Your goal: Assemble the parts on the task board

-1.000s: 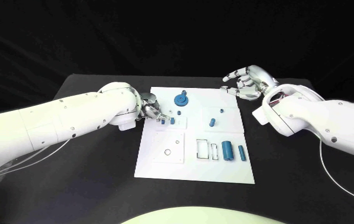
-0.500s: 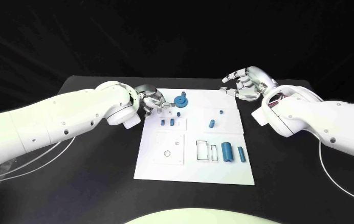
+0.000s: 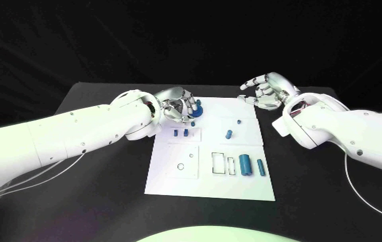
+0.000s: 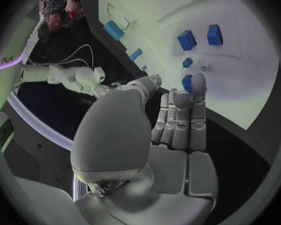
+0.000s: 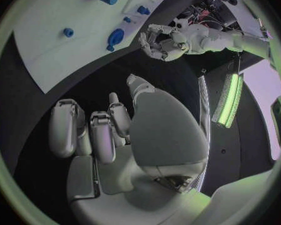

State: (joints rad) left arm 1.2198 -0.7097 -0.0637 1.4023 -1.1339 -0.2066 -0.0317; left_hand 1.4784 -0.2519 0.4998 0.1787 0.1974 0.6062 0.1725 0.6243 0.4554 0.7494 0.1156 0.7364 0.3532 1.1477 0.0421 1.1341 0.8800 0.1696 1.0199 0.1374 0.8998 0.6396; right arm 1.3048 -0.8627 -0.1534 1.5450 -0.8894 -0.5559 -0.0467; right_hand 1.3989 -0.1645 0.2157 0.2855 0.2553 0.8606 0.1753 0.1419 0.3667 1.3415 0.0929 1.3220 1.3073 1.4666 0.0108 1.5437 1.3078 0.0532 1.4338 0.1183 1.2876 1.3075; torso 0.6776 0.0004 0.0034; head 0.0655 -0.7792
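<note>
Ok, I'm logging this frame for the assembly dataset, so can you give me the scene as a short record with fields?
surface: black table
task board: white plate mid-table
parts: blue pieces on the board, including a round gear-like part and two cylinders
left hand: fingers apart over the round part; contact unclear
right hand: fingers curled, holding nothing, beyond the board's far right corner

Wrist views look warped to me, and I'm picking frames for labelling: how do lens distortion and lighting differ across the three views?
Left wrist view: fisheye bows the task board edges; greenish light on it. Right wrist view: same bowing; a bright green strip glares beside the left hand. Head view: straight edges, evenly lit board against black.
</note>
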